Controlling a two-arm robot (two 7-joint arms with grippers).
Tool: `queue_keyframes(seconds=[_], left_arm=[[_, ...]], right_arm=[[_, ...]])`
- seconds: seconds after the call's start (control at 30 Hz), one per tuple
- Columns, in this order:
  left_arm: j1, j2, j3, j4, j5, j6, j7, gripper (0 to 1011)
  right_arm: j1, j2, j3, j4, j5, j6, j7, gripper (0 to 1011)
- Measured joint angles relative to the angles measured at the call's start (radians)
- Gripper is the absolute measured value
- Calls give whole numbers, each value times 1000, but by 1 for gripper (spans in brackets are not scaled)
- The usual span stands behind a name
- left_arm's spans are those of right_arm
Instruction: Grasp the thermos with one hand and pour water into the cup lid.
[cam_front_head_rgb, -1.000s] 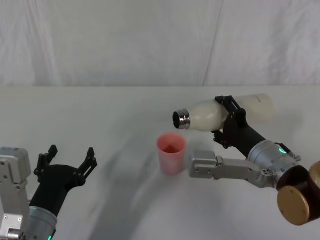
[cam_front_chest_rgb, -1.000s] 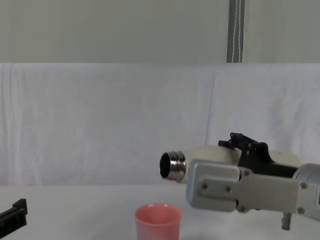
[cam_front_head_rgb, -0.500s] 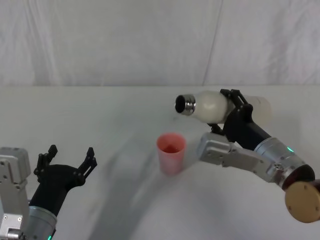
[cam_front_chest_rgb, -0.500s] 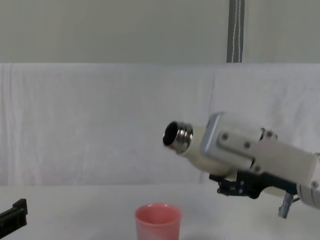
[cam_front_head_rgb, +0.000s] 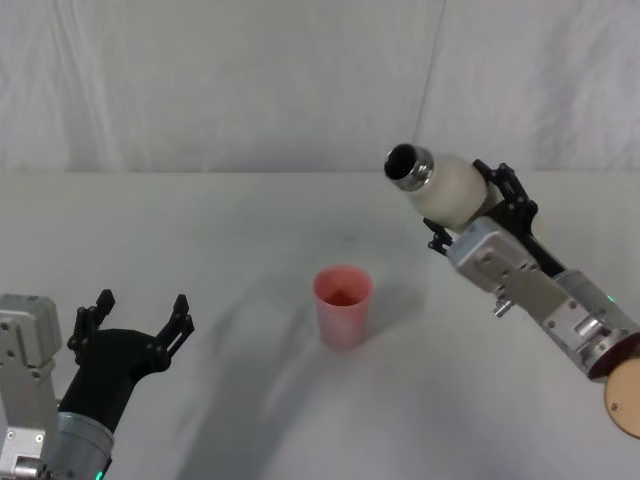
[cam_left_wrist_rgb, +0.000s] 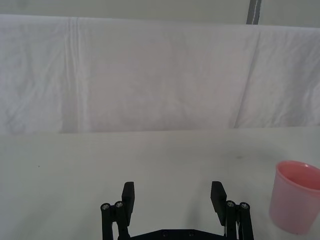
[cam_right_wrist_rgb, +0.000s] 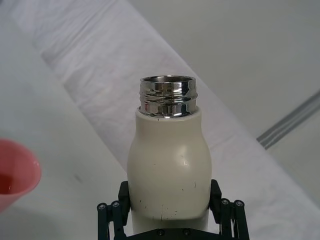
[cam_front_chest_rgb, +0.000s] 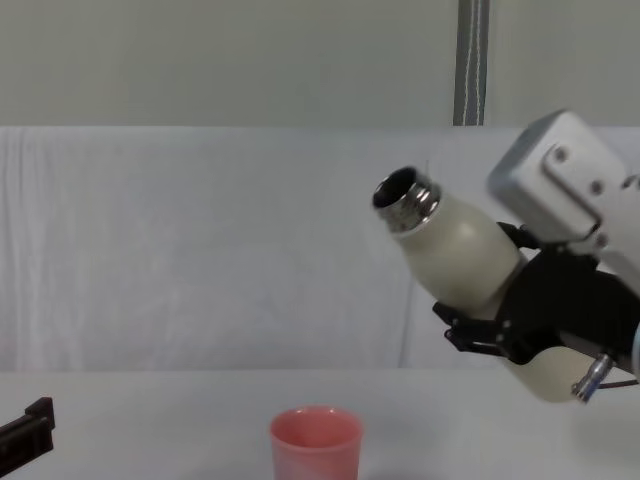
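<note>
Above and to the right of the cup lid, the right gripper (cam_front_head_rgb: 478, 212) clamps the thermos (cam_front_head_rgb: 443, 187) tilted neck-up, where a loose hold could let it slip; the left gripper (cam_front_head_rgb: 138, 318) rests spread.

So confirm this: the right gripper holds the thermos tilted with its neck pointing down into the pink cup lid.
Wrong on the neck. The chest view shows the right gripper holding the thermos tilted with its neck pointing up, raised to the right of the pink cup lid.
</note>
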Motion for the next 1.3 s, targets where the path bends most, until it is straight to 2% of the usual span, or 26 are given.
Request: queue_keyframes(seconds=[0.2, 0.3, 0.33, 0.4, 0.53, 0.93, 1.3], left_arm=[[0, 0, 0, 0, 0, 0, 0, 1001], [0, 0, 0, 0, 0, 0, 0, 1001], [0, 0, 0, 0, 0, 0, 0, 1001], [0, 0, 0, 0, 0, 0, 0, 1001], [0, 0, 0, 0, 0, 0, 0, 1001], [0, 0, 0, 0, 0, 0, 0, 1001], [0, 0, 0, 0, 0, 0, 0, 1001]], right_arm=[[-19, -21, 47, 0, 100, -16, 19, 950], [-35, -40, 84, 4, 182, -22, 36, 950], [-35, -40, 84, 4, 182, -22, 36, 950], [-51, -58, 115, 8, 254, -26, 46, 950], [-71, -75, 149, 10, 327, -27, 57, 950], [-110, -95, 212, 11, 444, -18, 61, 950], [-120, -104, 246, 28, 513, -5, 68, 950]])
